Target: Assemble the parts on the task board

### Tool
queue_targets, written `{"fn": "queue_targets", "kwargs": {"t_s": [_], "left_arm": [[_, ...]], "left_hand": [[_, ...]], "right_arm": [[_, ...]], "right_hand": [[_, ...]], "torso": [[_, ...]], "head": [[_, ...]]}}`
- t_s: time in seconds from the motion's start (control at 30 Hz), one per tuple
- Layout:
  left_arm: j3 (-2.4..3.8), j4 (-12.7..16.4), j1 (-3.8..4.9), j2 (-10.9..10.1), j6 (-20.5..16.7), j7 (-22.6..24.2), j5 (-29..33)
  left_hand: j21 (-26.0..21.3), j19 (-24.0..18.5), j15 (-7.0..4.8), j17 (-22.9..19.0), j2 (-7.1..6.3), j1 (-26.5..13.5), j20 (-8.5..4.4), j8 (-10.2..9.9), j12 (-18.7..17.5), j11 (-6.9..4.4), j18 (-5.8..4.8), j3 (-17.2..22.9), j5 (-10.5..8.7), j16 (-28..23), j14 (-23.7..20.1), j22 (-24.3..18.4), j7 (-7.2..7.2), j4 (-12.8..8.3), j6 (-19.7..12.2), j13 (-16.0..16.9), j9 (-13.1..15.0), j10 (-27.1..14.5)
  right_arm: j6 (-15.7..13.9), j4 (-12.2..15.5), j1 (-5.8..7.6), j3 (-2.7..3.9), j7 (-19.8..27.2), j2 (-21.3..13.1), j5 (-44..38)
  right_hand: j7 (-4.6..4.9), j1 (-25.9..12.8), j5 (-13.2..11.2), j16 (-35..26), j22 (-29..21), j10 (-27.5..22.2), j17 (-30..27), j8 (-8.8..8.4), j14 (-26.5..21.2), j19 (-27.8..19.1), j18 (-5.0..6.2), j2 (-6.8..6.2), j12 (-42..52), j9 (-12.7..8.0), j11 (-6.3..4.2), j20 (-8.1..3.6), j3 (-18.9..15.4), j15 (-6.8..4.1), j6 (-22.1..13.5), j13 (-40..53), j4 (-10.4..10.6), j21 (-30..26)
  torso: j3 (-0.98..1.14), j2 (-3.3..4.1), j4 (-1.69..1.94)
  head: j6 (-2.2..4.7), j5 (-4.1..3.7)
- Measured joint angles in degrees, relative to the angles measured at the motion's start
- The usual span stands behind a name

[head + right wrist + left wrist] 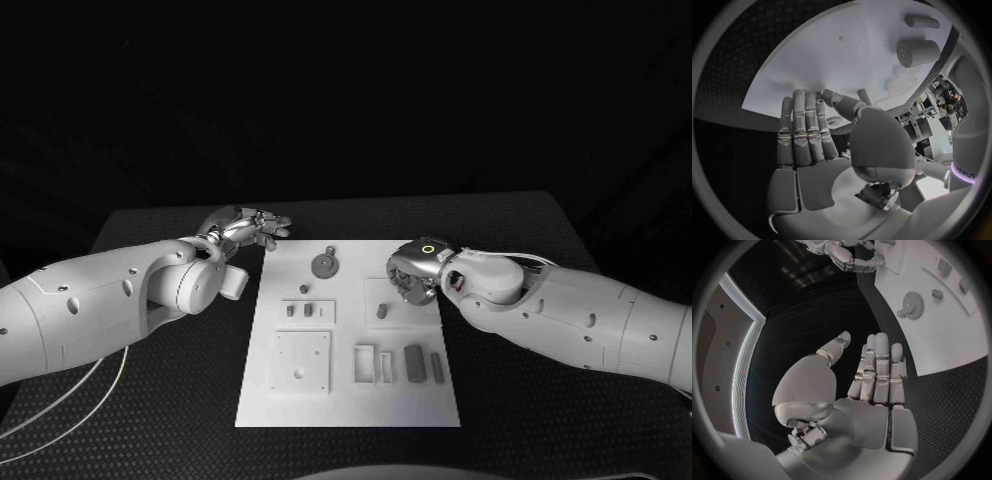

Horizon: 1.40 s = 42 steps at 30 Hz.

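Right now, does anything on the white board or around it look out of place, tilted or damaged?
Nothing stands out. The task board lies flat on the table, and the gear-shaped part and other parts rest on it. The left hand and the right hand hold nothing.

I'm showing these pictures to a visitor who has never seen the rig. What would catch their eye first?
Probably the white task board bright against the black table, with small grey parts and a gear near its far end. Next, the two silver hands: the left hand off the board's far left corner, the right hand over its right side, both empty.
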Motion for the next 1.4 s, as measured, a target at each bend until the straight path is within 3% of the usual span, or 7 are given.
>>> {"fn": "queue_targets", "kwargs": {"t_s": [0.2, 0.43, 1.07, 1.4], "left_arm": [[0.00, 0.03, 0.00, 0.00, 0.02, -0.14, 0.00], [0.00, 0.03, 0.00, -0.01, 0.03, -0.33, 0.00], [0.00, -0.14, 0.00, 0.04, 0.03, -0.53, -0.02], [0.00, -0.45, 0.00, 0.11, 0.02, -0.58, -0.03]], "left_hand": [[0.00, 0.00, 0.00, 0.00, 0.00, 0.00, 0.00, 0.00, 0.00, 0.00, 0.00, 0.00, 0.00, 0.00, 0.00, 0.00, 0.00, 0.00, 0.00, 0.00, 0.00, 0.00], [0.00, 0.00, 0.00, 0.00, 0.22, 0.22, 0.00, 0.23, 0.00, 0.00, 0.00, 0.00, 0.00, 0.00, 0.00, 0.00, 0.00, 0.00, 0.00, -0.01, -0.05, 0.00], [-0.23, 0.21, 0.00, 0.00, 0.22, 0.22, -0.21, 0.22, 0.00, -0.01, 0.00, -0.16, 0.00, 0.00, 0.00, 0.01, 0.00, -0.16, 0.00, 0.03, -0.05, 0.00], [-0.23, 0.21, 0.00, 0.05, 0.22, 0.22, -0.21, 0.22, 0.00, -0.01, 0.00, -0.16, 0.00, -0.23, 0.00, 0.01, 0.00, -0.16, 0.00, 0.03, -0.10, 0.00]], "right_arm": [[-0.78, -0.01, 0.06, -0.56, -0.97, 0.37, -2.19], [-1.67, 0.20, -0.18, -0.73, -1.75, 0.40, -3.90], [-3.34, 1.49, -0.61, -0.91, -2.31, -0.72, -3.86], [-3.27, 2.24, -0.92, -0.05, -1.99, -1.49, -2.90]], "right_hand": [[-0.45, 1.67, 0.00, 0.88, 0.41, 0.95, 1.65, 0.55, 1.16, 1.28, 0.00, 0.93, 0.63, 0.49, -0.76, -0.24, 1.02, -0.42, 1.30, 0.94, -1.18, 0.57], [-1.33, 1.89, -0.01, 1.65, 0.81, 2.26, 3.86, 1.16, 2.52, 3.37, 0.00, 0.83, 1.66, 1.16, -1.67, -1.12, 2.72, -1.28, 2.92, 2.73, -1.06, 1.55], [-1.57, 1.88, -0.06, 1.65, 0.95, 2.87, 5.45, 1.33, 2.93, 4.09, 0.00, 0.82, 1.91, 1.97, -1.87, -1.43, 3.30, -1.51, 3.56, 4.37, -0.93, 2.00], [-1.58, 1.88, -0.07, 1.65, 0.94, 2.89, 5.64, 1.32, 2.93, 4.09, 0.00, 0.82, 1.91, 1.96, -1.88, -1.43, 3.45, -1.52, 3.57, 4.37, -1.09, 2.00]], "torso": [[-0.03, 0.00, 0.00], [-0.02, -0.01, 0.03], [-0.02, -0.02, 0.04], [-0.03, -0.03, 0.03]], "head": [[-0.08, -0.02], [-0.21, -0.05], [-0.18, -0.07], [-0.06, 0.02]]}}
